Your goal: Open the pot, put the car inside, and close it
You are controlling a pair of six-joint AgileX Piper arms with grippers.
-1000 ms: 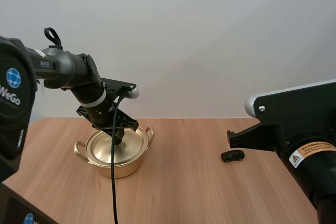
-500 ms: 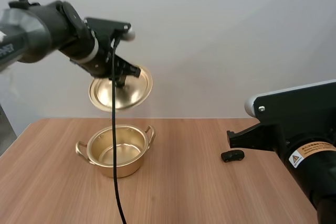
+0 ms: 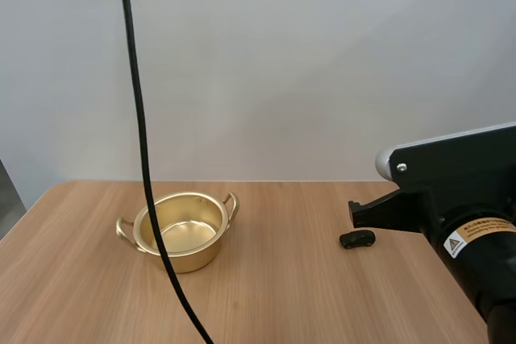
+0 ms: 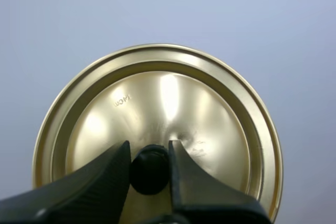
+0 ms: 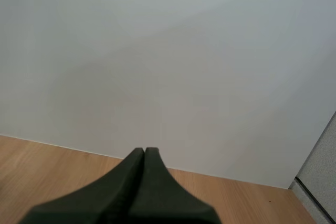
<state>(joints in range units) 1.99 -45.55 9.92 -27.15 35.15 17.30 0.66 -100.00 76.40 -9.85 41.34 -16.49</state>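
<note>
Left tool (image 4: 149,149) pinches the gold lid (image 4: 157,98) by its black knob (image 4: 149,170) (held high); open pot (image 3: 179,231) and toy car (image 3: 357,238) sit well apart on the worktop (image 3: 282,296); right tool (image 5: 144,153) closed, empty

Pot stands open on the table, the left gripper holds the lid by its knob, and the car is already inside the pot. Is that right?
Not quite. The pot is empty: the high view shows the car lying on the table off to the pot's right. The rest holds: the pot stands open, and the left gripper pinches the lid by its knob.
</note>
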